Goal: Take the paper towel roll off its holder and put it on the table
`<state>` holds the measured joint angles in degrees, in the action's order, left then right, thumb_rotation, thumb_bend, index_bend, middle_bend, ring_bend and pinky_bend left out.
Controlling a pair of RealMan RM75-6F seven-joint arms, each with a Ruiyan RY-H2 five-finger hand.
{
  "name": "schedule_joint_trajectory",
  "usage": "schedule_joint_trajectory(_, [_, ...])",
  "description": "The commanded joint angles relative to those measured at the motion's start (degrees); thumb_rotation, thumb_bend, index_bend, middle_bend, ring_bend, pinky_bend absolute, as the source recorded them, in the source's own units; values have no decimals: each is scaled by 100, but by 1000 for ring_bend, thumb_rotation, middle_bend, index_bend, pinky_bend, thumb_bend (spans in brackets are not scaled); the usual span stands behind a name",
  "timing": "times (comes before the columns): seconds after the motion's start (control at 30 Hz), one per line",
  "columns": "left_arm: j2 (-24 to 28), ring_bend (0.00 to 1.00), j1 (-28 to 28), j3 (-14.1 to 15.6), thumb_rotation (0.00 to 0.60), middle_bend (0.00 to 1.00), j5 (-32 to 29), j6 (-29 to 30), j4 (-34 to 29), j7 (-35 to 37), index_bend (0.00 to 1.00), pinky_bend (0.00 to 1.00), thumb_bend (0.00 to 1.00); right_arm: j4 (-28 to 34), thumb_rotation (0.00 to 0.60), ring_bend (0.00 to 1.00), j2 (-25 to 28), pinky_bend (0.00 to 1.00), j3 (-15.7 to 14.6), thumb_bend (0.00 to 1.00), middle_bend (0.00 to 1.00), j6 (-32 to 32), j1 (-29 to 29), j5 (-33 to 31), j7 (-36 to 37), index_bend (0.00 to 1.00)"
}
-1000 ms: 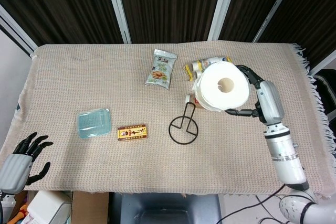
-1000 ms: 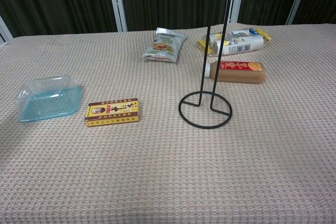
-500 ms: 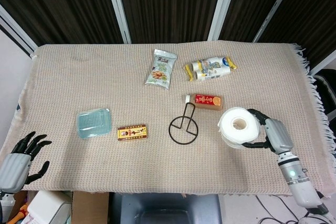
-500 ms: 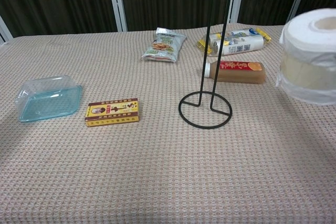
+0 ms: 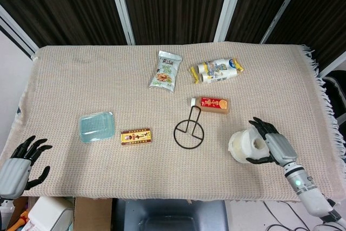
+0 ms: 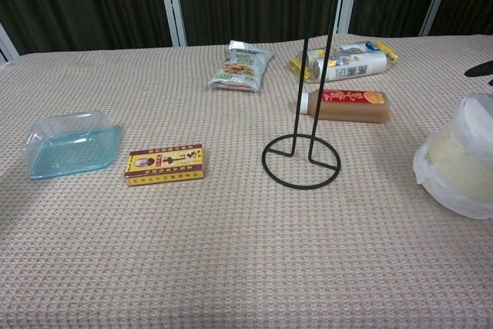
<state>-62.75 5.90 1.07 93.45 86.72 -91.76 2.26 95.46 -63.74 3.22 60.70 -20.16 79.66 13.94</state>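
Note:
The white paper towel roll stands tilted on the table cloth, right of the bare black wire holder. My right hand wraps around the roll from the right, with fingers over its far and near sides. In the chest view the roll sits low at the right edge, well clear of the holder, and one dark fingertip shows above it. My left hand hangs off the table's front left corner, fingers spread and holding nothing.
A red-labelled bottle lies just behind the holder. Further back are a yellow-trimmed bottle pack and a snack bag. A blue plastic tub and a flat yellow-red box lie on the left. The fringed table edge is near the right.
My right hand carried the roll from above the holder to the right and toward the front, then lowered it to the cloth. The left hand barely moved.

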Motion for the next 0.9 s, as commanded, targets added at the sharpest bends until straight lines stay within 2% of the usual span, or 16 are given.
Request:
schedule_joint_trajectory(0.03, [12, 58, -3, 10, 600, 160, -5, -11, -14, -12, 267, 180, 417, 350, 600, 0, 219, 0, 162, 0, 0, 86, 45, -359, -56, 0])
schedule_joint_trajectory(0.13, [27, 57, -20, 13, 600, 160, 1, 19, -31, 0, 267, 180, 416, 563, 600, 0, 338, 0, 285, 0, 0, 229, 94, -790, -494, 0])
schedule_joint_trajectory(0.23, [31, 58, -41, 5, 600, 160, -3, 61, -39, 11, 267, 180, 416, 581, 600, 0, 351, 0, 306, 0, 0, 439, 113, -1222, -1440, 0])
schedule_joint_trajectory(0.37, [24, 58, -43, -6, 600, 160, 1, 78, -43, 15, 267, 180, 417, 464, 600, 0, 186, 0, 234, 0, 0, 917, 146, -1788, -3051, 0])
schedule_joint_trajectory(0.47, [16, 57, -30, -5, 600, 160, 27, 70, -40, -3, 268, 180, 416, 313, 600, 0, -8, 0, 166, 0, 0, 1432, 242, -1795, -3824, 0])
schedule_joint_trajectory(0.67, [-12, 58, -7, -7, 600, 160, 47, 43, -18, -42, 267, 181, 417, -9, 600, 0, -335, 0, 123, 0, 0, 2393, 519, -1270, -4307, 0])
schedule_joint_trajectory(0.9, [-46, 58, -29, -45, 600, 159, 6, 99, -14, -88, 267, 184, 417, 140, 600, 0, -257, 0, 61, 0, 0, 2586, 748, -1048, -4225, 0])
